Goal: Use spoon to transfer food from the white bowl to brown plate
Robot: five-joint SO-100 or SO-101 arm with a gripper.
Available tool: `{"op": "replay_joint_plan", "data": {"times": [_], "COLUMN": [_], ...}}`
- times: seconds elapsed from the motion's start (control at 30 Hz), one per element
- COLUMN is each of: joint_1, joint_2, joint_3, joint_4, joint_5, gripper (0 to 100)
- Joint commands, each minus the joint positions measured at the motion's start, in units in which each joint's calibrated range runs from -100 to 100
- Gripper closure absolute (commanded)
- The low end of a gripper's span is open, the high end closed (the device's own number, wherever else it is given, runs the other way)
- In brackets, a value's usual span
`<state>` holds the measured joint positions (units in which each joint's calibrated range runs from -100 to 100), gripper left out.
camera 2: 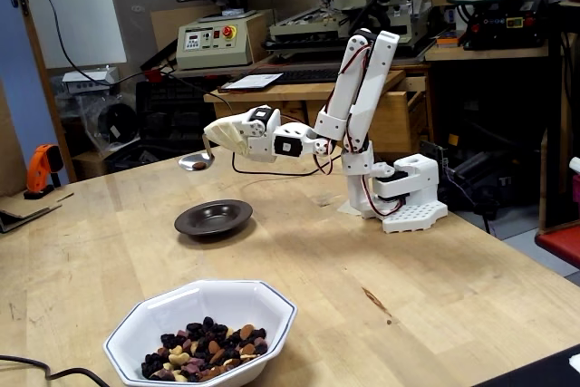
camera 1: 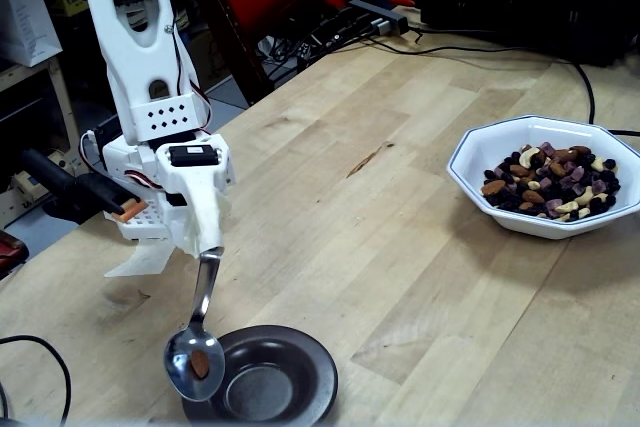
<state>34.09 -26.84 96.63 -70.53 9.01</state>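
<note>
Almond (camera 1: 201, 362) sits in the spoon (camera 1: 196, 355) our gripper (camera 1: 210, 243) clamps by the handle, over the brown plate's (camera 1: 300, 357) near-left rim, so we risk tipping it onto the table (camera 1: 400, 207).

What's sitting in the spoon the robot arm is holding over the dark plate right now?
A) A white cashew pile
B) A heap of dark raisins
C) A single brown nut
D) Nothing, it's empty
C: in a fixed view the spoon, held above the rim of the brown plate, carries one small brown almond-like piece of food, and the plate's centre looks bare.
</note>
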Motion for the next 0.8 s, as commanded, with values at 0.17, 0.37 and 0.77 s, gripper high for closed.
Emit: {"op": "replay_joint_plan", "data": {"times": [0.17,0.37,0.77], "joint_1": [-0.2,-0.2,-0.8], "joint_2": [5.9,10.2,12.3], "joint_3": [0.2,0.2,0.2], "joint_4": [-0.9,-1.6,-1.0], "joint_5": [0.1,0.5,0.7], "gripper": [96,96,96]}}
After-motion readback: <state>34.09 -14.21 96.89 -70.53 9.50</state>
